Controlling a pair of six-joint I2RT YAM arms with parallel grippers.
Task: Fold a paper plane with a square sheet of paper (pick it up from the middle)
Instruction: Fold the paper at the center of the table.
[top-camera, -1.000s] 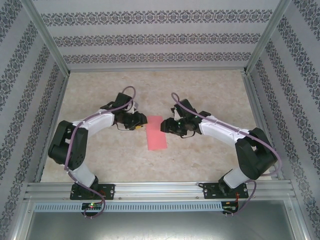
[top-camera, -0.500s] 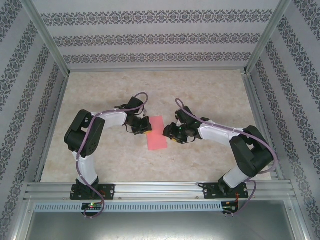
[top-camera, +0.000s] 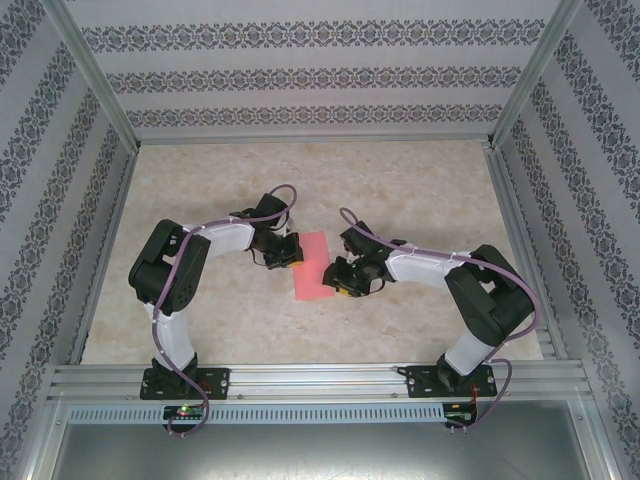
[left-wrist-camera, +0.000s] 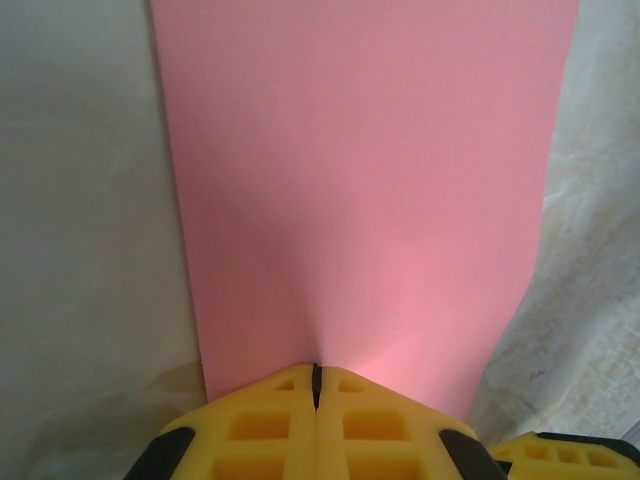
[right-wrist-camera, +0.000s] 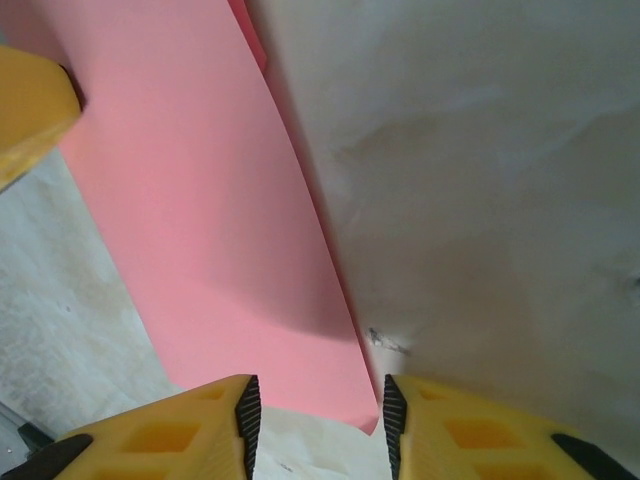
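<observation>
The square sheet of paper (top-camera: 314, 266) is salmon pink and lies on the table as a narrow upright rectangle, with a second layer showing along its long edge (right-wrist-camera: 250, 30). My left gripper (top-camera: 290, 252) is at its left edge. In the left wrist view the paper (left-wrist-camera: 360, 180) puckers up into the shut yellow jaws of the left gripper (left-wrist-camera: 316, 375). My right gripper (top-camera: 343, 283) is at the near right corner, open, with the paper's corner (right-wrist-camera: 340, 395) between its fingers (right-wrist-camera: 315, 410). A paper plane is out of view.
The marbled beige table top (top-camera: 420, 190) stretches round the paper. Aluminium frame rails (top-camera: 300, 380) run along the near edge, and patterned walls (top-camera: 300, 80) close in the back and sides. The left gripper's yellow finger (right-wrist-camera: 30, 100) shows at the right wrist view's upper left.
The left gripper closed on the paper's left edge while its elbow drew in. The right gripper slid toward the near right corner, its jaws narrowing.
</observation>
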